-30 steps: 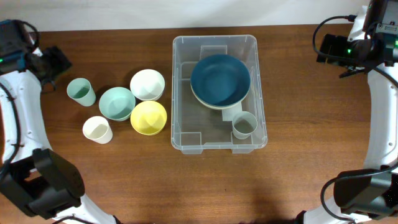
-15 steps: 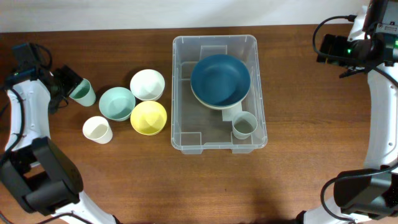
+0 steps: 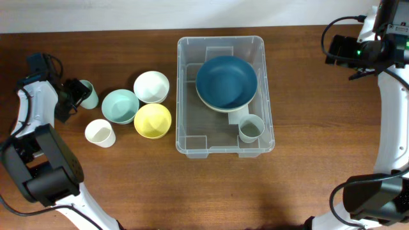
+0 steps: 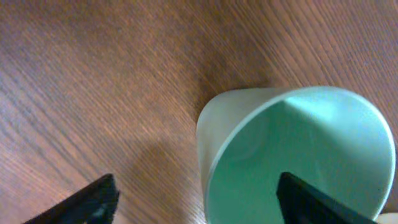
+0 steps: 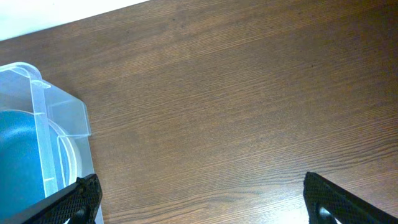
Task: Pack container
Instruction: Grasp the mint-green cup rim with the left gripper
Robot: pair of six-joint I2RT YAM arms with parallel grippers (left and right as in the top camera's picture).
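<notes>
Brown wood-grain table (image 5: 217, 93), white wall (image 5: 37, 12) beyond; left hand (image 4: 196, 193), right hand (image 5: 200, 193) both wide.

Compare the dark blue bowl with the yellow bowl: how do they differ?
The dark blue bowl is wider than the yellow bowl. The blue one sits inside the container, nested in a paler bowl; the yellow one stands on the table, outside. Both are upright and empty.

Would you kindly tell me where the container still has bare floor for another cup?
In the container, the near-left floor, between the left wall and the grey cup, is bare. The far half is crowded: the blue bowl fills it.
</notes>
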